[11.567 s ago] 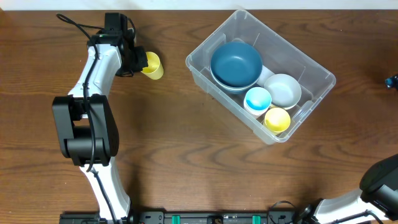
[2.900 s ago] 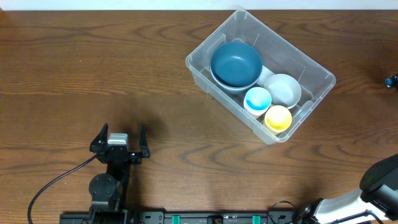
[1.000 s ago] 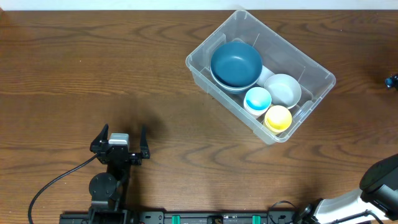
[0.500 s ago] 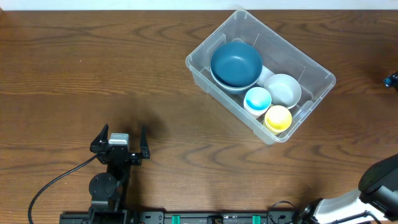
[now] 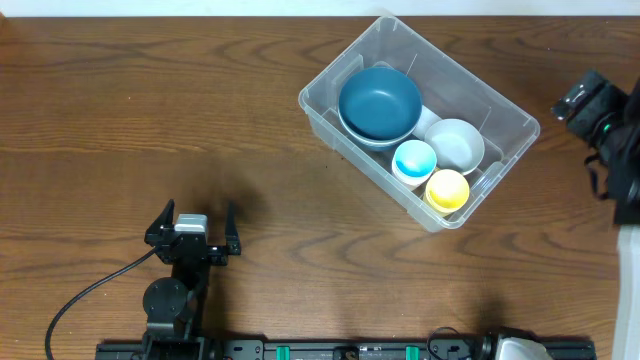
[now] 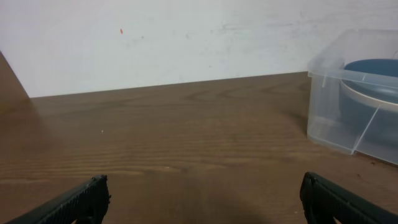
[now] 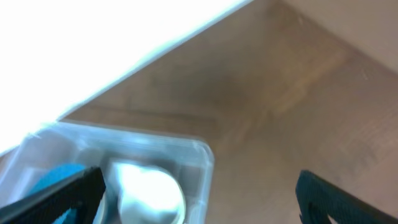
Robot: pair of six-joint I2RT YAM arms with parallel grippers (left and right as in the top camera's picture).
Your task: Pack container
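The container (image 5: 322, 112), a large clear plastic bin, sits slanted at the table's centre right. Inside it are a dark blue bowl (image 5: 379, 102), a white bowl (image 5: 455, 145), a white cup with a blue inside (image 5: 414, 160) and a yellow cup (image 5: 447, 190). My left gripper (image 5: 191, 222) rests open and empty near the front left, far from the bin. From the left wrist, the bin's corner (image 6: 323, 99) and the blue bowl (image 6: 373, 68) lie to the right of my open left gripper (image 6: 204, 185). My right gripper (image 5: 578, 98) hovers open just right of the bin. In the blurred right wrist view, my right gripper (image 7: 199, 180) is to the right of the bin's corner (image 7: 202, 152) and the white bowl (image 7: 146, 190).
A brown wooden table (image 5: 200, 120) carries everything, with a white wall along its far edge (image 6: 186, 37). A black cable (image 5: 80, 300) trails from the left gripper at the front left. The right arm's body (image 5: 625, 180) fills the right edge.
My right arm has swung into view at the right edge and now hangs beside the container. The left arm has drawn back to the front left and opened its gripper; the items in the bin have not moved.
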